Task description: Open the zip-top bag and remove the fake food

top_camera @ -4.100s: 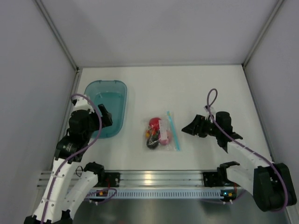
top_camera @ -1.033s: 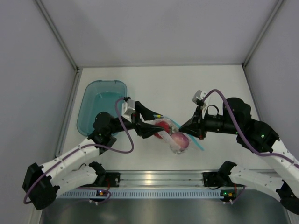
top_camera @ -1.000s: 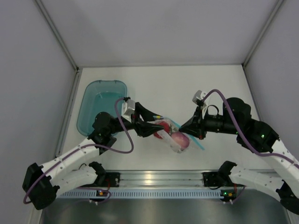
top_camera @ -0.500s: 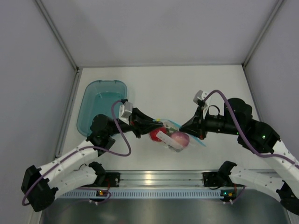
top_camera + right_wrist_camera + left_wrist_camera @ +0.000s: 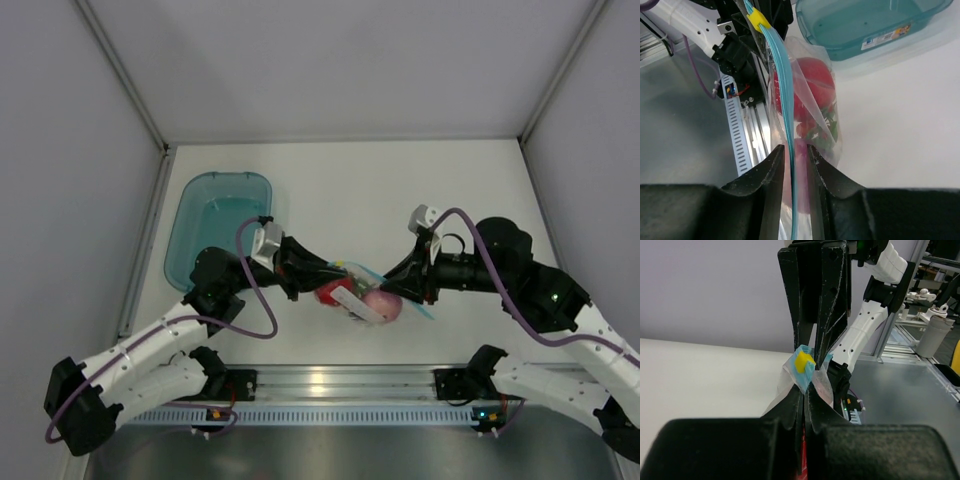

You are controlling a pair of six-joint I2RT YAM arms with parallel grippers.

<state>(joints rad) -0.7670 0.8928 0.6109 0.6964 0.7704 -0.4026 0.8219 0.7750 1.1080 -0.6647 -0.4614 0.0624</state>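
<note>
Blue zip strip (image 5: 785,100) pulled taut: my left gripper (image 5: 322,275) clamps the zip-top bag (image 5: 362,296) and my right gripper is slightly open around the strip over the middle of the worktop (image 5: 400,190), ready to part the seal; fake food (image 5: 335,293) hangs inside.

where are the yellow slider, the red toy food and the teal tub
yellow slider (image 5: 758,19), right wrist view, its top face
red toy food (image 5: 809,82), right wrist view, rounded upper side
teal tub (image 5: 226,177), top external view, far rim
</note>
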